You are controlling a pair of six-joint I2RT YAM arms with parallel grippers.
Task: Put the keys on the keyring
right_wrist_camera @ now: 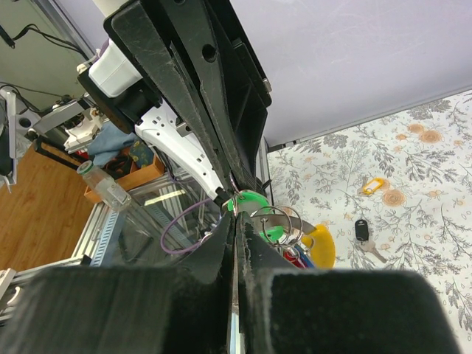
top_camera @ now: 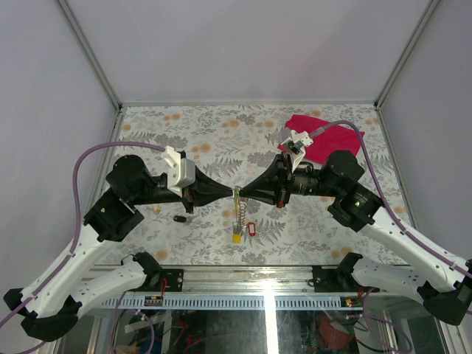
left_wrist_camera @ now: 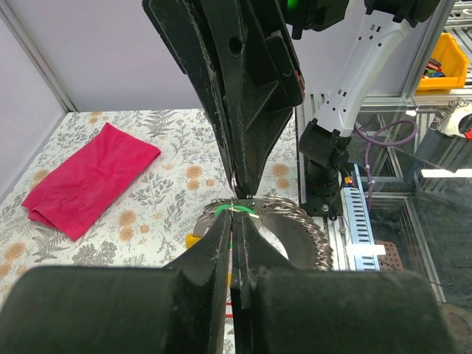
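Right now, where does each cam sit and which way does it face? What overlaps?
Top external: above and behind, looking down at the table; left arm and right arm show, left fingers and right fingers meeting tip to tip at the keyring.
Left wrist: on the left arm, looking along its own fingers toward the right arm's base and the red cloth.
Right wrist: on the right arm, facing the opposite way, own fingers low in frame, black key beyond.
Shared: both wrist views show the green tag at the tips.
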